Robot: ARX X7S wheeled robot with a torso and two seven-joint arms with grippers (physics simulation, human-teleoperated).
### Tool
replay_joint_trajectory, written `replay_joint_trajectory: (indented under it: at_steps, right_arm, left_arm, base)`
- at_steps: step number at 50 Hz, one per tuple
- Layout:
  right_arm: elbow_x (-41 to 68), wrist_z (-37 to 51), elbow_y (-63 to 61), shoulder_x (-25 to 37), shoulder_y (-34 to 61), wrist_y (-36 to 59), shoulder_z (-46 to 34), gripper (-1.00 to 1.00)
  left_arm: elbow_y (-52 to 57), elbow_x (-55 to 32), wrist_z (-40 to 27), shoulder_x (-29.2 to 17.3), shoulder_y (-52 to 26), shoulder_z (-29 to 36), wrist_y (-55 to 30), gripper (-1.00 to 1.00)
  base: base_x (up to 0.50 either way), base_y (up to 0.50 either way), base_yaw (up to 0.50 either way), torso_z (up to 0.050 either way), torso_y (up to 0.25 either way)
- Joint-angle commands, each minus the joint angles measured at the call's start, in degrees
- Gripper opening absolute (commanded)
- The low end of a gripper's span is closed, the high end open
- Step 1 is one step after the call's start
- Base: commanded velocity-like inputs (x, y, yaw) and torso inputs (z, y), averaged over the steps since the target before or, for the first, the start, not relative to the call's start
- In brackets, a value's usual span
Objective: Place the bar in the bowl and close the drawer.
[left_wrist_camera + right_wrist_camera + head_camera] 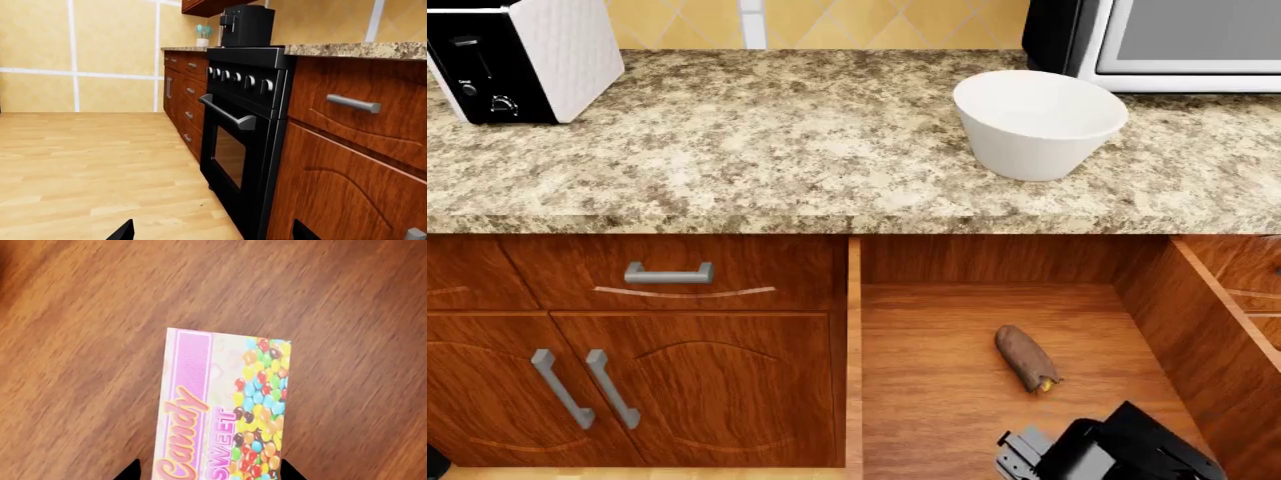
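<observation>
Bar (1028,358) lies loose on open drawer (961,400) floor, bowl (1038,122) far behind on counter (761,140); right gripper (210,472) holds a candy box (223,405) between its fingers; left gripper (210,235) spread, idle.

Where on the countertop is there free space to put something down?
The countertop is bare in the wide stretch between the toaster and the bowl, and along its front edge. The right end is crowded: bowl close before the microwave.
</observation>
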Motion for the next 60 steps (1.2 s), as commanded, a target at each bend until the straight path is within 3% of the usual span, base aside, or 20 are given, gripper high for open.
replay_joint_trajectory:
  at_steps: [1, 26, 27, 48, 60]
  right_arm:
    - [0.2, -0.5, 0.8, -0.4, -0.9, 0.3, 0.2, 1.00]
    - [0.4, -0.9, 1.9, -0.9, -2.0, 0.0, 1.0, 1.00]
    - [0.3, -0.7, 1.8, -0.9, -1.9, -0.1, 1.0, -1.00]
    - [-2.6, 0.9, -0.5, -0.1, 0.0, -0.6, 0.7, -1.00]
    - [-11.7, 7.5, -7.3, 3.3, 6.5, -5.2, -0.8, -1.00]
  left_arm:
    - [-0.3, 0.0, 0.1, 0.0, -0.1, 0.0, 0.1, 1.00]
    - [-0.4, 0.5, -0.3, -0.2, -0.2, 0.1, -0.3, 1.00]
    - [-0.4, 0.4, -0.3, -0.2, -0.2, 0.0, -0.3, 1.00]
    - [-0.1, 0.1, 0.1, -0.1, 0.0, 0.1, -0.1, 1.00]
    - [-0.3, 0.2, 0.1, 0.1, -0.3, 0.3, 0.1, 1.00]
  base:
    - [0.00, 0.00, 0.00, 0.000, 0.000]
    - [0.00, 0.00, 0.00, -0.001, 0.000]
    - [0.00, 0.00, 0.00, 0.000, 0.000]
    - [0.00, 0.00, 0.00, 0.000, 0.000]
    - [0.00, 0.00, 0.00, 0.000, 0.000]
